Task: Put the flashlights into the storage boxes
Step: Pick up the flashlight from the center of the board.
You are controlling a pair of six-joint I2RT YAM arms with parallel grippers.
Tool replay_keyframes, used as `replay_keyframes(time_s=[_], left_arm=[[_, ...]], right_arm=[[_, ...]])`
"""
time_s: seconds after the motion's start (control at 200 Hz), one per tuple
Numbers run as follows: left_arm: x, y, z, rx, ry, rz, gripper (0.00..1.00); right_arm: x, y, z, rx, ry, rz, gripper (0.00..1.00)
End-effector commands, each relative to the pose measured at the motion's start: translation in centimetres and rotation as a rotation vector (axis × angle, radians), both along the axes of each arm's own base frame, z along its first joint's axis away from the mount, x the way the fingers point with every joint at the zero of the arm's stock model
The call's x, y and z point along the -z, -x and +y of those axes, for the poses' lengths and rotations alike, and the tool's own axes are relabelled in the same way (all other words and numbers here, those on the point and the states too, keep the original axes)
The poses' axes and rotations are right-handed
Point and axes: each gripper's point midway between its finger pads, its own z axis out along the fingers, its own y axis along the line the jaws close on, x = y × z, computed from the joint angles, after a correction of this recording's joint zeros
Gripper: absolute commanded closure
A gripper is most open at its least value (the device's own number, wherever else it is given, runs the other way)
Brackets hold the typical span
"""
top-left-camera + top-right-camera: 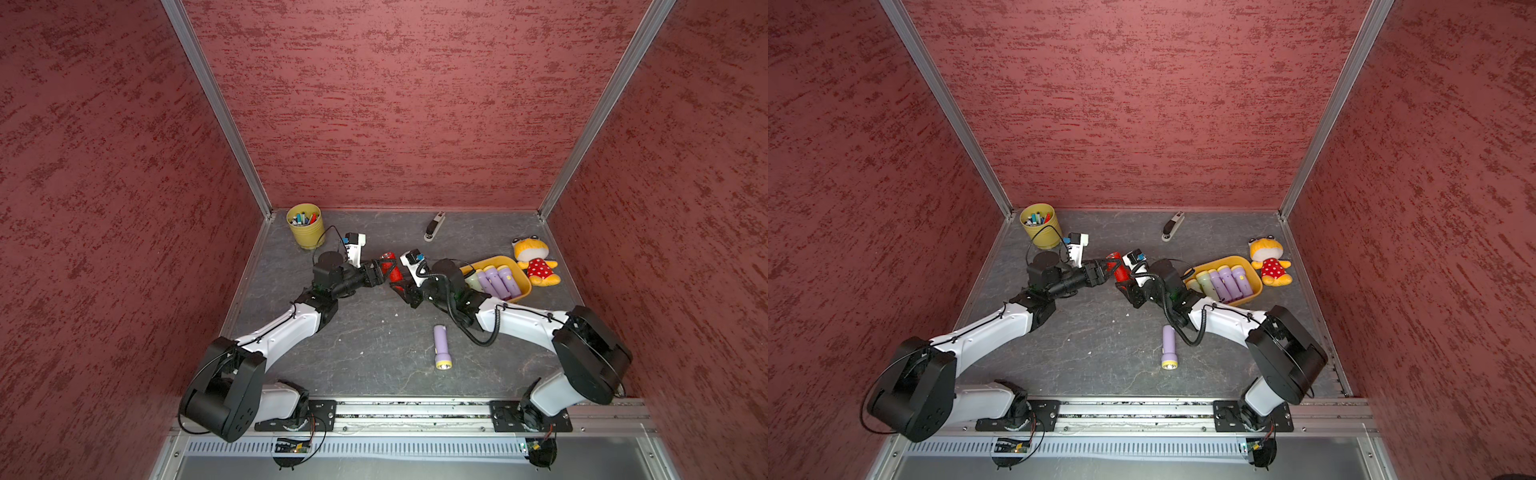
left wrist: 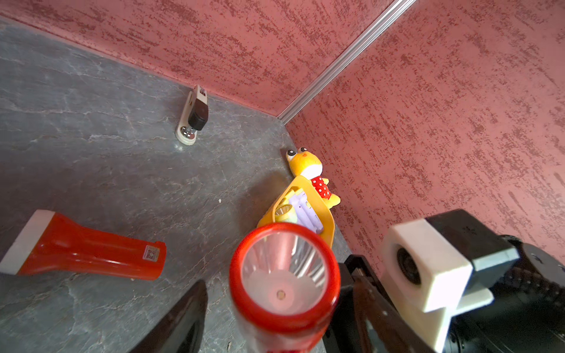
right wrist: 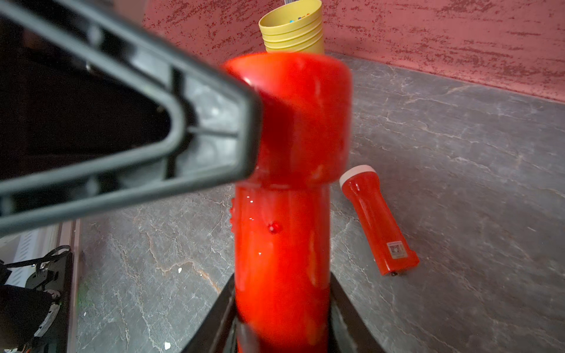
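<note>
Overhead pair; wrist views (close) share flashlight (image 2: 284,275).

1. Your left arm (image 1: 286,328) and right arm (image 1: 515,322) wore glossy white shells between bulky black joints.
2. Your left gripper (image 1: 390,277) and right gripper (image 1: 395,286) were black, with ribbed triangular fingers (image 3: 220,122).
3. A thick coiled black cable (image 1: 482,344) looped off the right arm.
4. Each wrist carried a white-and-black camera (image 1: 355,243).
5. Black screwed base plates (image 1: 299,415) anchored both arms.

Several flashlights (image 1: 494,281) are laid in tray (image 1: 505,260) at right, w/ plush toy (image 1: 535,262) set just right of it, cup (image 1: 306,233) far-left, stapler (image 1: 434,226) rear-ctr, one flashlight (image 1: 441,347) front-ctr.
</note>
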Motion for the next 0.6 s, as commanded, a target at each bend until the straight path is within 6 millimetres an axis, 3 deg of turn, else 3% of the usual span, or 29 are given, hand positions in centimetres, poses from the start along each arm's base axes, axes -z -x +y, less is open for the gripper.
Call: replay_keyframes(time_s=[0.0, 0.296, 0.596], left_arm=[[-2.0, -0.4, -0.7, 0.014, 0.021, -0.076, 0.31], [-1.6, -0.7, -0.7, 0.006, 0.025, -0.064, 0.46], [-1.1, -0.8, -0.5, -0.010, 0.007, -0.049, 0.54]], right_arm=[[-2.1, 0.0, 0.3, -0.018, -0.046, -0.037, 0.67], [-2.0, -0.1, 0.3, -0.014, -0.039, -0.038, 0.67], [-1.8, 0.1, 0.3, -0.024, -0.029, -0.034, 0.64]])
